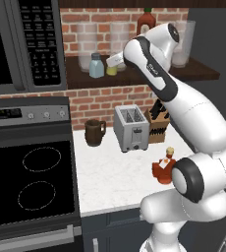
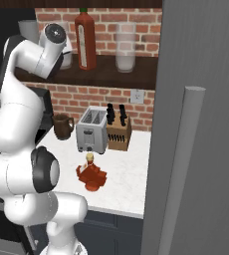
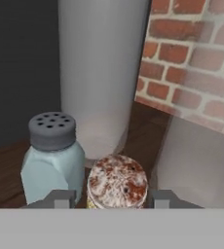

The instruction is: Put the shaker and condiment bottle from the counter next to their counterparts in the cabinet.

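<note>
Shaker (image 3: pixel 117 182) btwn tips of pincer (image 3: pixel 112 198), jaws slightly apart, grip unclear, beside blue shaker (image 3: pixel 52 158).

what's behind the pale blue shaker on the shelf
A tall clear glass stands right behind the pale blue shaker, with the brick wall off to one side. The glass's base is partly covered by the shaker and the yellow shaker.

A home kitchen: stove (image 1: pixel 31 182), microwave (image 1: pixel 21 44), toaster (image 1: pixel 131 127), knife block (image 1: pixel 157 120) on a stone counter (image 1: pixel 110 177).
</note>
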You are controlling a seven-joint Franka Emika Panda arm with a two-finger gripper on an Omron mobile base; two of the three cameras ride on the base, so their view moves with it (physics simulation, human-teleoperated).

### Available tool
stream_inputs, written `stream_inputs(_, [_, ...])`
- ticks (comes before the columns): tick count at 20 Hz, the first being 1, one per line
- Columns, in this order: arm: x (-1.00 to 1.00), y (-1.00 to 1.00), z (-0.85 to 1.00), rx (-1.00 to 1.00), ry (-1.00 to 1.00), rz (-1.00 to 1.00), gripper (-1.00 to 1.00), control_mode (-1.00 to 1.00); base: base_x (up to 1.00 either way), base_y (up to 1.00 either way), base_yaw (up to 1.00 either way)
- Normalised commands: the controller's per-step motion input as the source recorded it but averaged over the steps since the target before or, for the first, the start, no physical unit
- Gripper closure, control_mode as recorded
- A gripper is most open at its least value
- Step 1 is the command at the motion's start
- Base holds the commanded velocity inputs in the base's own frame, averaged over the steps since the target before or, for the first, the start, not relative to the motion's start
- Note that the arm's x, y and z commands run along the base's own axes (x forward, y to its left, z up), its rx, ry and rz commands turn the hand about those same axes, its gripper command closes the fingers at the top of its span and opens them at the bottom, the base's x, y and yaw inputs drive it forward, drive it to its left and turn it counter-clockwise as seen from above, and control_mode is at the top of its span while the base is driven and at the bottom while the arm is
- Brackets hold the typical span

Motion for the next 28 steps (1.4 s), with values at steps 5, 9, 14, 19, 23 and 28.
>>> stream_inputs(5, [0.08, 0.00, 0.00, 0.00, 0.00, 0.00, -1.00, -1.00, 0.00, 0.00, 0.00])
stream_inputs(9, [0.04, 0.00, 0.00, 0.00, 0.00, 0.00, -1.00, -1.00, 0.00, 0.00, 0.00])
stream_inputs(14, [-0.17, 0.00, 0.00, 0.00, 0.00, 0.00, -1.00, -1.00, 0.00, 0.00, 0.00])
stream_inputs(19, [-0.47, 0.04, 0.00, 0.00, 0.00, 0.00, -1.00, -1.00, 0.00, 0.00, 0.00])
stream_inputs(23, [-0.49, 0.02, 0.00, -0.01, 0.00, 0.00, -1.00, -1.00, 0.00, 0.00, 0.00])
stream_inputs(28, [-0.62, -0.03, -0.09, -0.02, 0.00, -0.10, -1.00, -1.00, 0.00, 0.00, 0.00])
